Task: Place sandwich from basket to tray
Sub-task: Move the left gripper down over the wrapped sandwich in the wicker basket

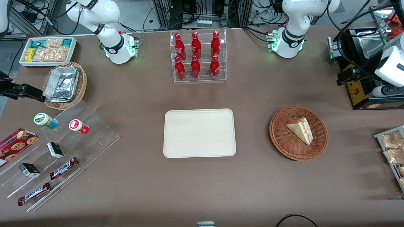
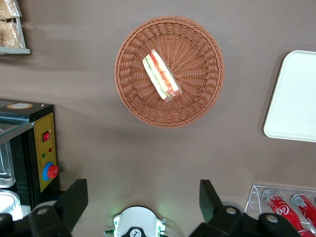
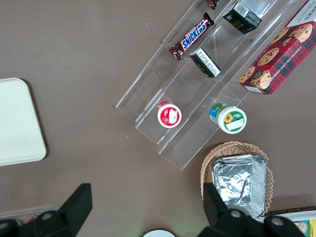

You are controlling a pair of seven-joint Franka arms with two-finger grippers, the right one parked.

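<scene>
We see a wide brown table (image 1: pixel 202 189) that carries everything. The biggest item on it is the clear stepped display rack (image 1: pixel 79 138) toward the parked arm's end, holding chocolate bars (image 1: pixel 64 168), small dark boxes (image 1: pixel 55 149), two little pots (image 1: pixel 45 120) and a red cookie box (image 1: pixel 15 145).

Next in size comes the cream tray (image 1: pixel 199 133), lying flat at the middle of the table with nothing on it. Farther from the front camera than the tray stands a clear bottle rack (image 1: pixel 199 56) with six red bottles (image 1: pixel 195 45).

The round reddish-brown basket (image 1: pixel 284 145) sits beside the tray, toward the working arm's end and apart from it. In the left wrist view the basket (image 2: pixel 143 103) appears whole, with the tray's corner (image 2: pixel 294 103) near it.

A lighter wicker basket (image 1: pixel 80 88) of foil containers and a white bin (image 1: pixel 74 47) of snack packets lie toward the parked arm's end.

The gripper (image 2: pixel 143 202) hangs high above the table, over bare cloth near the basket and touching nothing; we find its two dark fingers (image 2: pixel 74 200) spread wide apart and empty.

Smallest of the task's things, the sandwich (image 1: pixel 300 129) lies in the basket, a pale wedge resting on the weave. The wrist view shows its red and green filling edge (image 2: pixel 161 75) facing upward.
</scene>
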